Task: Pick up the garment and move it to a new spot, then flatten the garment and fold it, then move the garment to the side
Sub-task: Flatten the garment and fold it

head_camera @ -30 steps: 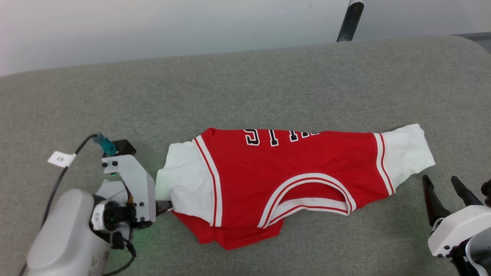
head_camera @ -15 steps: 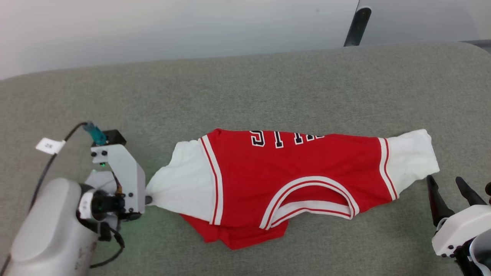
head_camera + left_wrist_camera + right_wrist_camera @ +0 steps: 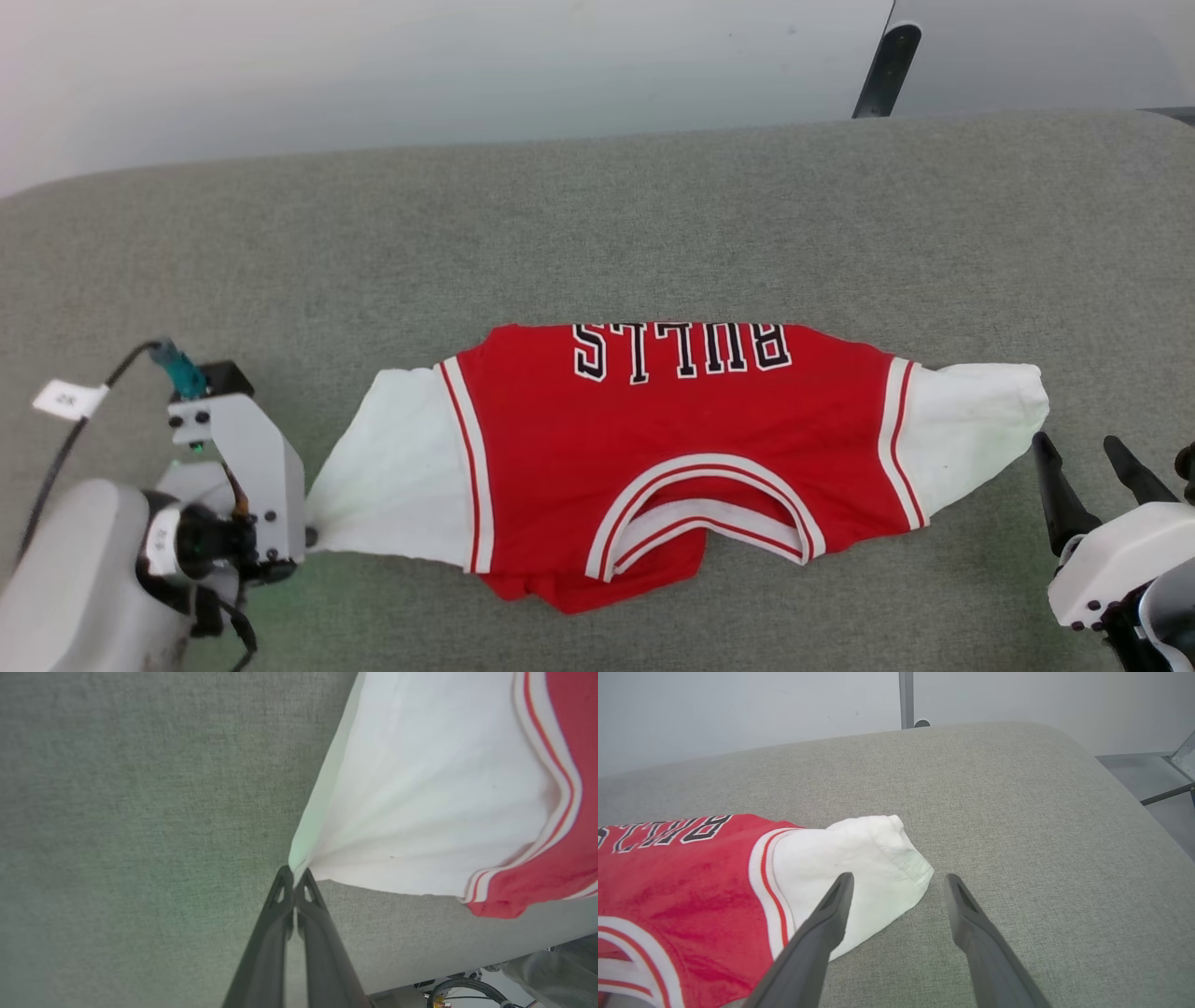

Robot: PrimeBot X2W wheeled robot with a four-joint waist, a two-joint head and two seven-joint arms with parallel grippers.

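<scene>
Garment (image 3: 672,439): red jersey lying sideways on grey counter (image 3: 597,215), hem bunched underneath.
Left pincer (image 3: 294,877): clamped on left sleeve (image 3: 420,788) corner, cloth taut.
Right pincer (image 3: 897,877): agape, empty, just beside right sleeve (image 3: 859,868).
Step, as judged: flattening.
Next: right pincer grips its sleeve and draws outward.

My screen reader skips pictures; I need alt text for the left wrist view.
The left gripper, shut, pinches the garment by the corner of its white sleeve, creases fanning from the grip, over a grey fabric surface. Its red body shows at right.
</scene>
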